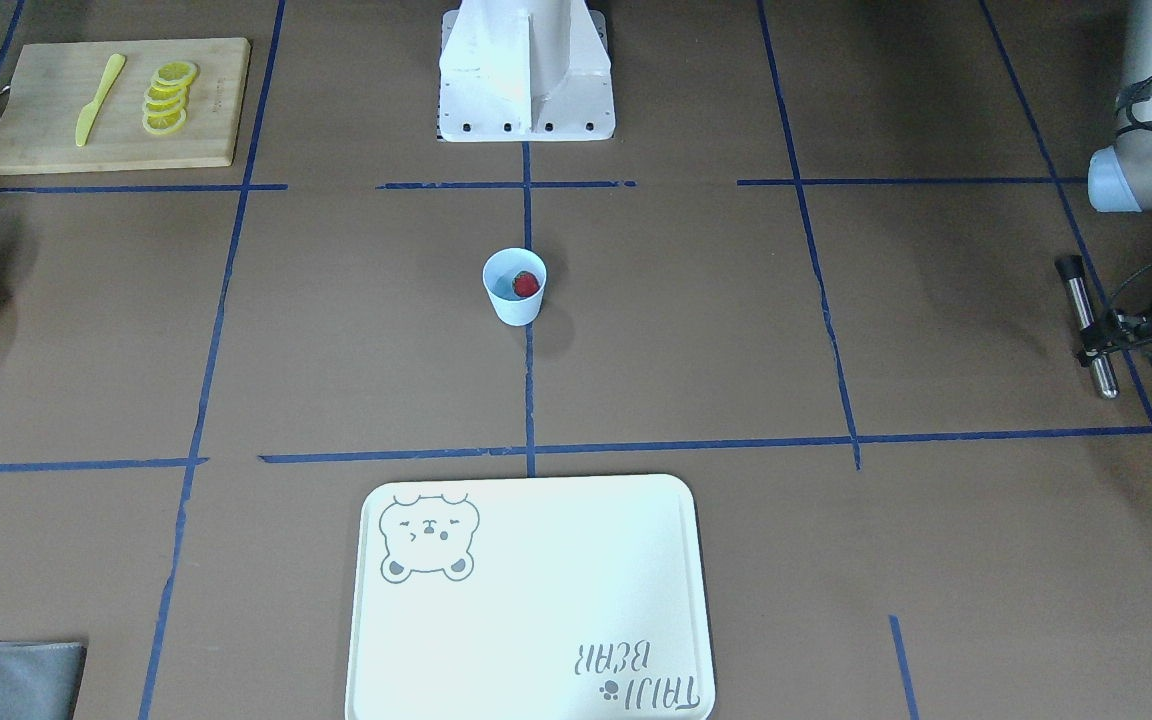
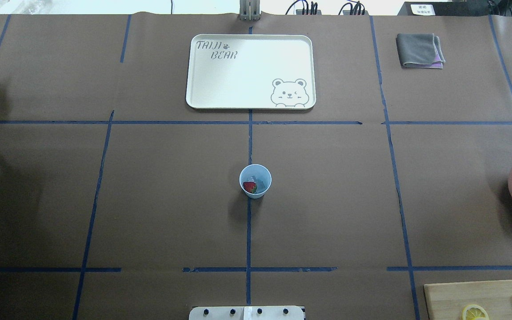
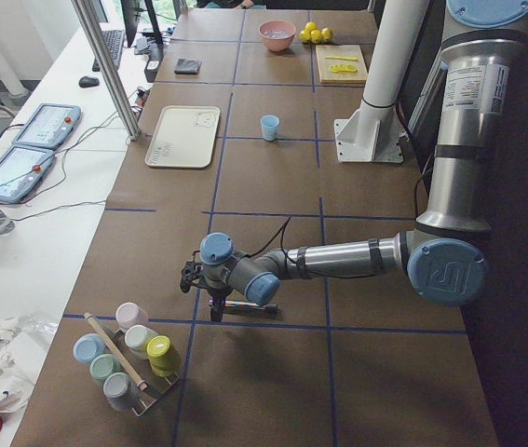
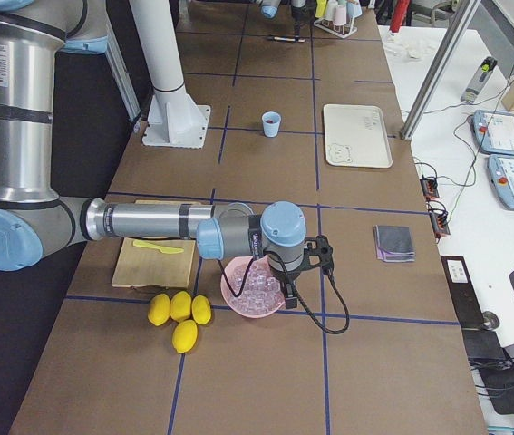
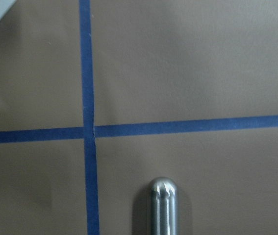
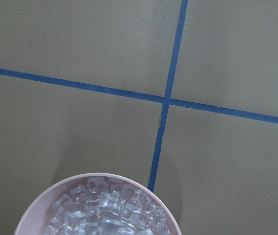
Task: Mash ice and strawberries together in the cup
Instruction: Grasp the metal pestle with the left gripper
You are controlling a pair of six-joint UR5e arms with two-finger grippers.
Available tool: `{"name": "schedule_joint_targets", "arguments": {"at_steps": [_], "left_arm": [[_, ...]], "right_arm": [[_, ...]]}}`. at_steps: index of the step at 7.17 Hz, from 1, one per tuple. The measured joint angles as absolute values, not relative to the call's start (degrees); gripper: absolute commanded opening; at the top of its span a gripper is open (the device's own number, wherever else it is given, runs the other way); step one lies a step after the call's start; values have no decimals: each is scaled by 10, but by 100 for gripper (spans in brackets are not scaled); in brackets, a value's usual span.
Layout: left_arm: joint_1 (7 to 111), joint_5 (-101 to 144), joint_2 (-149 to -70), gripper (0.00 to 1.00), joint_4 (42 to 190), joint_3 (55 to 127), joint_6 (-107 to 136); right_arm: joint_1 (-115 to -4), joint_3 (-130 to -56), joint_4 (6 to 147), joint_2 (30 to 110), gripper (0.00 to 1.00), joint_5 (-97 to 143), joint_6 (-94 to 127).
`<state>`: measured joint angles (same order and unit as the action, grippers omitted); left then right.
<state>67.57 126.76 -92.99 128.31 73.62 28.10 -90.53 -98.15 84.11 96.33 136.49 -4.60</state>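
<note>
A small pale blue cup [image 2: 255, 180] stands upright in the middle of the brown tabletop [image 2: 327, 200], right on a blue tape line. Inside it lies one red strawberry [image 2: 250, 187], on the side near the robot. Next to the berry are a few pale bits of ice [image 2: 261, 182], hard to see against the blue.

The left end effector [image 1: 1101, 335] is far off at the left edge of the tabletop, well apart from the cup. It is open above a shiny metal rod [image 1: 1088, 325] with a black top, which lies flat on the tabletop. In the left wrist view the round end of the rod pokes up from the bottom edge.

The right end effector [image 4: 306, 258] hangs over a pink bowl [image 4: 255, 288] full of ice cubes, at the right end of the tabletop. I cannot tell if it is released or clenched.

Past the cup, on the far side, lies a white tray [image 2: 202, 95] with a bear drawn on it. A folded grey cloth [image 2: 418, 50] sits at the far right. Near the robot on the right is a wooden board [image 1: 46, 140] with lemon slices [image 1: 169, 97] and a yellow knife [image 1: 99, 98].
</note>
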Motion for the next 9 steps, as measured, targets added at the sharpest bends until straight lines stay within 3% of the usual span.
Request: {"name": "schedule_joint_targets", "arguments": {"at_steps": [7, 9], "left_arm": [[667, 1269, -930, 91, 1282, 735, 281], [661, 1269, -931, 85, 1282, 735, 281]], "right_arm": [[-907, -982, 841, 962, 99, 1365, -47], [-908, -982, 841, 962, 99, 1365, -47]]}}
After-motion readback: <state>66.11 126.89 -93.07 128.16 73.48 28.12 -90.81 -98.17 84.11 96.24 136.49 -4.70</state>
